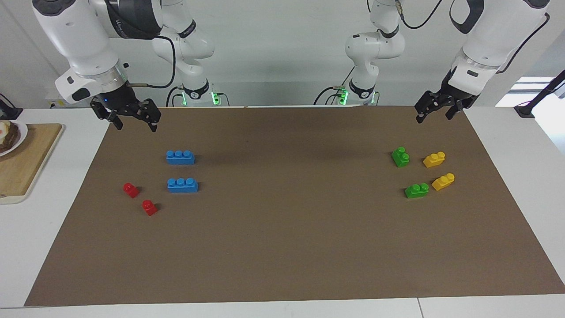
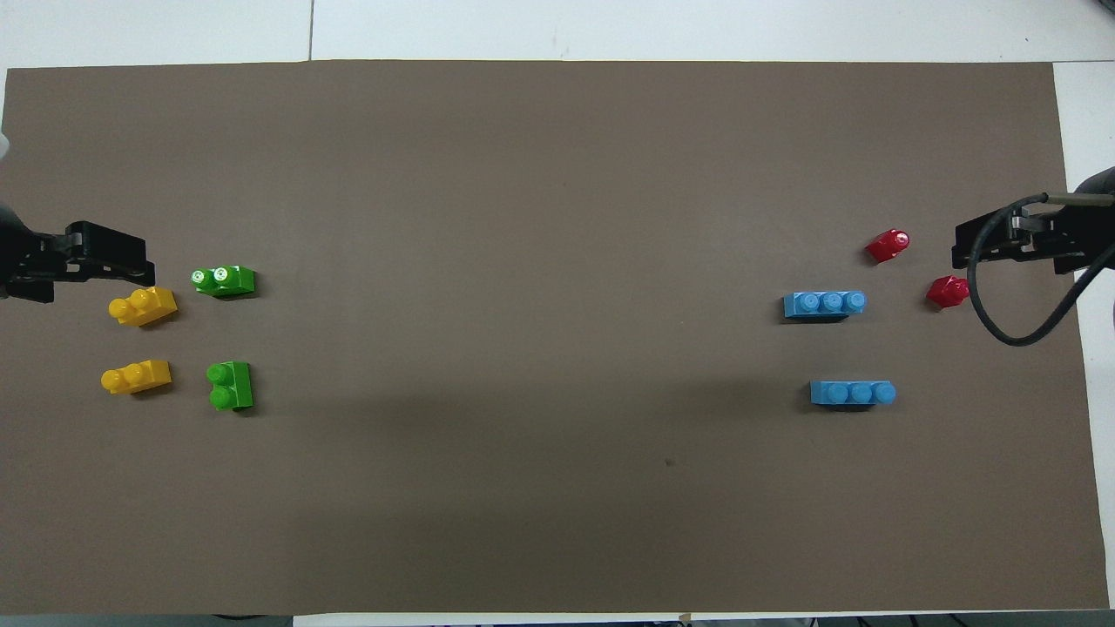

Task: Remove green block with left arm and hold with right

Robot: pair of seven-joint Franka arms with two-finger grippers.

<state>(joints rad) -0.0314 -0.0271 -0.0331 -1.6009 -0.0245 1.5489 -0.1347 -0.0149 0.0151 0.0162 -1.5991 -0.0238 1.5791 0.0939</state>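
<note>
Two small green two-stud bricks lie on the brown mat at the left arm's end, one nearer to the robots and one farther. I cannot tell which is the task's green block. My left gripper is open and empty, raised over the mat's edge beside the yellow bricks, apart from both green bricks. My right gripper is open and empty, waiting raised over the mat at the right arm's end.
Two yellow two-stud bricks lie beside the green ones. Two blue three-stud bricks and two red single-stud bricks lie at the right arm's end. A wooden board sits off the mat.
</note>
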